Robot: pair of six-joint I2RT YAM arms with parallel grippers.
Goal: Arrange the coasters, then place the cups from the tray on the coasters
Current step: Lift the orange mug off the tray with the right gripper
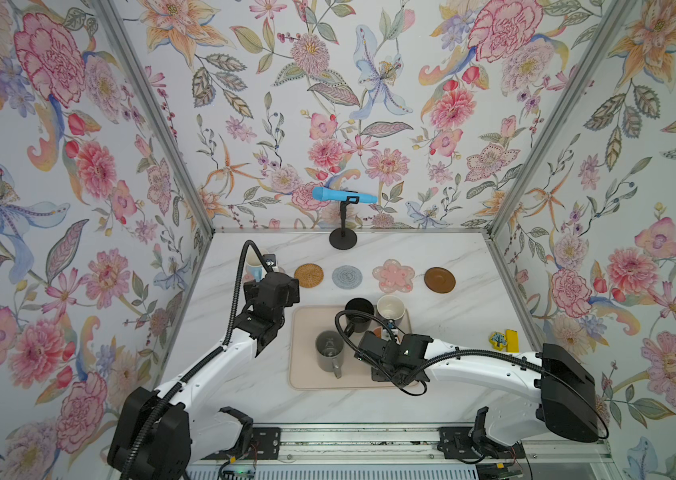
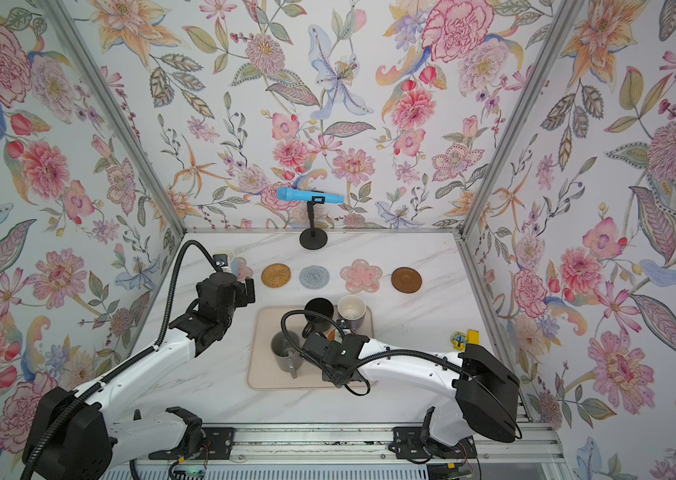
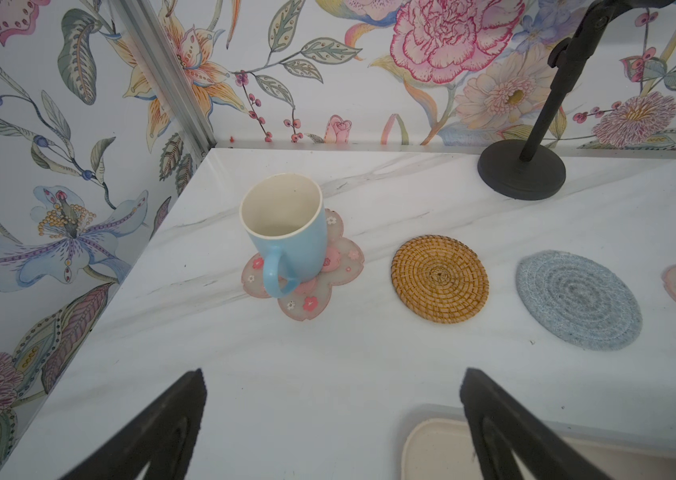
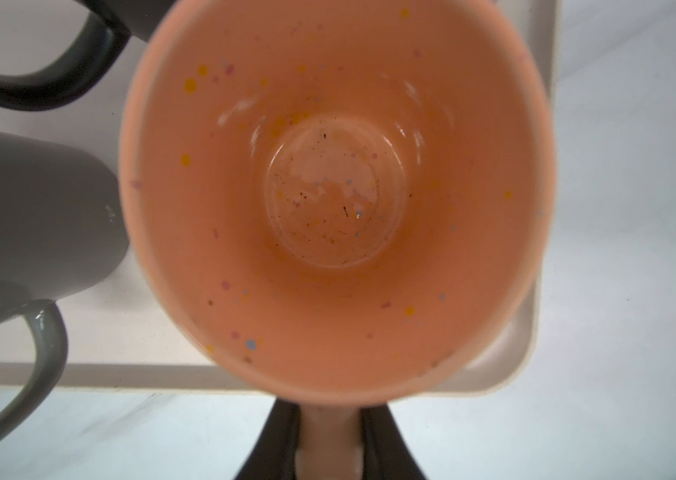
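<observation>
Right end effector (image 4: pixel 330 440) pinches the orange cup (image 4: pixel 328 187) handle at the tray (image 4: pixel 529 345) corner; left end effector (image 3: pixel 334 376) is spread wide above the bench (image 3: pixel 328 332).

This was a robot test booth, not a home. Three walls (image 1: pixel 328 104) papered with flowers met at bare aluminium posts (image 1: pixel 153 112) around a small marble-look surface (image 1: pixel 465 324). Two white and black arms (image 1: pixel 473 374) were bolted to a metal rail (image 1: pixel 369 436) along its near edge. A blue microphone (image 1: pixel 344 195) stood on a stand (image 1: pixel 343 240) at its far edge.
</observation>
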